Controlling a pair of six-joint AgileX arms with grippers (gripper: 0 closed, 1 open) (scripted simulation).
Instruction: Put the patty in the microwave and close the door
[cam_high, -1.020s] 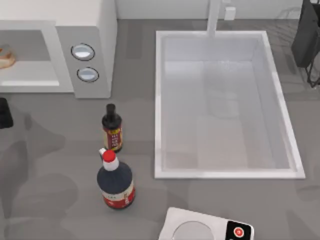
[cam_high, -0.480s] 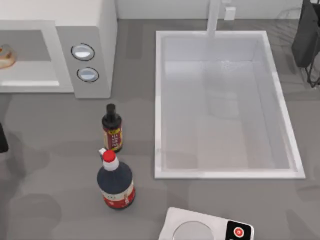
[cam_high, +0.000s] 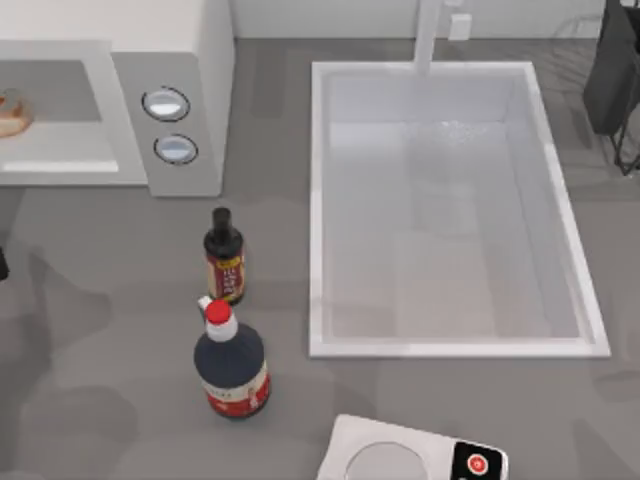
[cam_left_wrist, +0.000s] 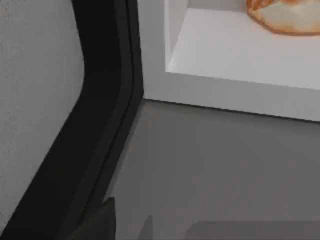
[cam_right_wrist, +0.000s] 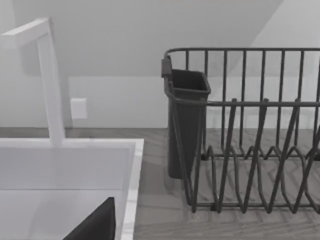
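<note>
Since the earlier frames, the dark left-arm part at the top view's left edge has slid further out, leaving a sliver. You cannot tell either gripper's finger state from these frames.

The patty already lies on the floor of the microwave, deep at the cavity's left; the left wrist view shows it tan-orange at the cavity's back. It looks light, soft and greasy. If you must reseat it, pinch across its rim, gently.

The door stands open, its dark edge beside the cavity frame. Judged next: push its outer face shut. The right arm is parked near the dish rack beside the sink.
</note>
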